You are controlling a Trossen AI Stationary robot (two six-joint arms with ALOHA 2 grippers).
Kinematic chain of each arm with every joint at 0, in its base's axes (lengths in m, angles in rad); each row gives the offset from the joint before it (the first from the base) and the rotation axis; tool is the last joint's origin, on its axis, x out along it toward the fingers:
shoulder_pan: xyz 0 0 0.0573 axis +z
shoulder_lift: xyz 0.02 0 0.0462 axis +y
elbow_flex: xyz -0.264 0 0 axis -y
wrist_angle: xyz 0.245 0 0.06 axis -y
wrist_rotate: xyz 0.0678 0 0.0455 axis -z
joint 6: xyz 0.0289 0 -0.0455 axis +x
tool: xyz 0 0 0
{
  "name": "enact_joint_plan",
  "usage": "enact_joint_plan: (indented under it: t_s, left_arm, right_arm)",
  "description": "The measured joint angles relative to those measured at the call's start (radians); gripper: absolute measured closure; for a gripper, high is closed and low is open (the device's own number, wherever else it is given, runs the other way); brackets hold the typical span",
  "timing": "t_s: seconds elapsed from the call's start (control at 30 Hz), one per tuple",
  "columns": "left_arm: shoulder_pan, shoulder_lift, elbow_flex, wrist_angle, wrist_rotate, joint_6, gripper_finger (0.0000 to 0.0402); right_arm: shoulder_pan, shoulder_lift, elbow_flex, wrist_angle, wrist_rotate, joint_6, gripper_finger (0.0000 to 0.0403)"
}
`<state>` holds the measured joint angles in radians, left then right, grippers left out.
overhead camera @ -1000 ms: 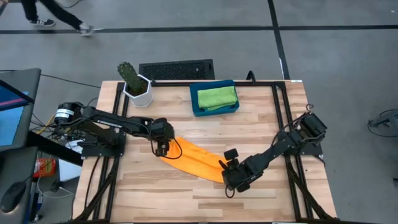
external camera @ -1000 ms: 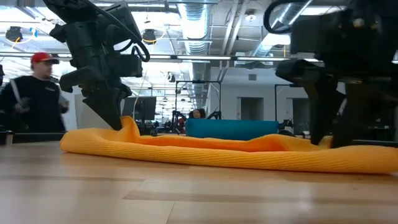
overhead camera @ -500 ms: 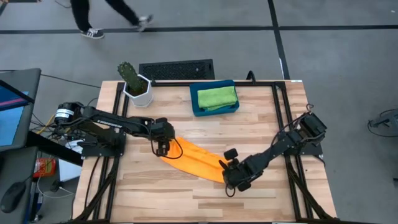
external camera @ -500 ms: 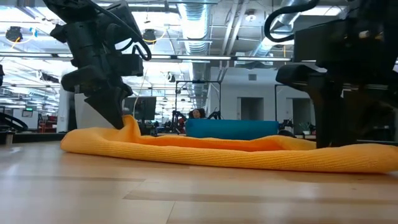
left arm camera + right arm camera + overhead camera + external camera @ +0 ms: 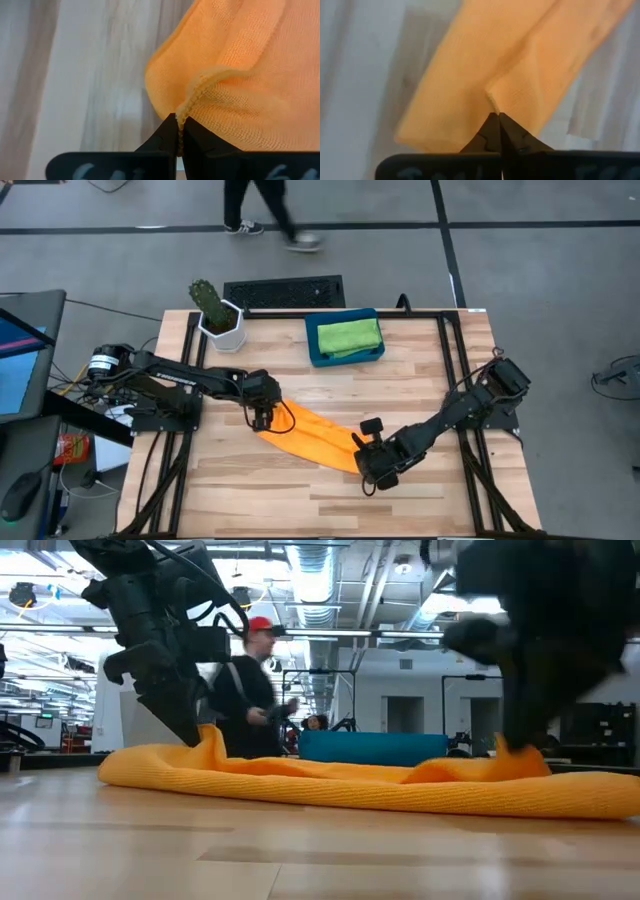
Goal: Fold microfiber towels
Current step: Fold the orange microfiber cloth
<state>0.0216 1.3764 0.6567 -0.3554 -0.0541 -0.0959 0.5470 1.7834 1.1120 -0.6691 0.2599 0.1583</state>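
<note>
Two grippers pinch orange towel [image 5: 312,436] ends; long rumpled strip w/ folds.

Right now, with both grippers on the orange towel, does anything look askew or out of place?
Nothing is damaged or spilled. The orange towel lies bunched in a diagonal strip rather than flat, with the left gripper and right gripper each pinching an end. The green towel sits loosely folded in the blue tray.

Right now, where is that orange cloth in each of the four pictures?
High view: orange microfiber towel lies diagonally at table centre.
Low view: it stretches across the foreground.
Left wrist view: it fills the upper right.
Right wrist view: it fills the centre.
Shared landmark: a shut gripper pinching each end.
</note>
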Motion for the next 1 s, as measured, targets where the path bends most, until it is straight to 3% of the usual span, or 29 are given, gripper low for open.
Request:
enact_joint_plan:
  t_s: [0.13,0.27,0.47,0.73,1.0]
  left_arm:
    - [0.000,-0.006,0.020,-0.066,0.020,-0.048,0.0401]
    - [0.000,-0.019,0.100,-0.212,-0.020,-0.054,0.0401]
    - [0.006,-0.085,0.272,-0.436,-0.185,0.032,0.0401]
    - [0.082,-0.174,0.508,-0.665,-0.377,0.163,0.0401]
    - [0.113,-0.196,0.651,-0.823,-0.405,0.162,0.0401]
  right_arm:
    - [-0.028,-0.098,0.002,-0.011,0.032,0.102,0.0397]
    - [-0.084,-0.240,-0.001,-0.042,0.165,0.189,0.0397]
    - [-0.219,-0.446,-0.004,-0.150,0.336,0.233,0.0397]
    - [-0.387,-0.663,-0.004,-0.146,0.513,0.104,0.0399]
    - [-0.379,-0.747,-0.004,-0.172,0.516,0.092,0.0399]
